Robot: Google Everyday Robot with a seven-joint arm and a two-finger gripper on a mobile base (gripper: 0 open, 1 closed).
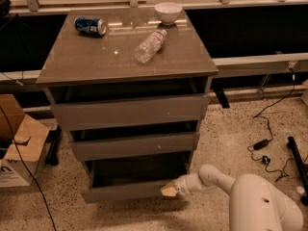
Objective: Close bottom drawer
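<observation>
Far left: a cardboard box sits on the speckled floor beside the unit, flaps open, well apart from anything I need to touch.

Left of centre, upper: the table is the glossy top of the three-drawer cabinet. On it a blue soda can lies on its side near the back left corner. A clear plastic bottle lies on its side toward the middle, and a white bowl stands upright at the back edge. None of them bears on the task, but the two lying on their sides could roll if I jolt the cabinet, so I judge a slow push wiser than a shove.

Centre: the top drawer and the middle drawer each show a dark gap above the front. The bottom drawer, lowest of the three, is pulled out the furthest, its dark inside open to view and its front standing forward of the two above.

Right of centre, low: the gripper is down near the floor against the right end of that bottom front. It looks to be touching the face, which is where a handleless panel has to be pushed. The jaws are closed, and I see nothing held in them. Contact this far from the middle may skew the drawer on its runners.

Right: the white arm reaches in low from the bottom corner. Black cables trail on the floor behind it.
</observation>
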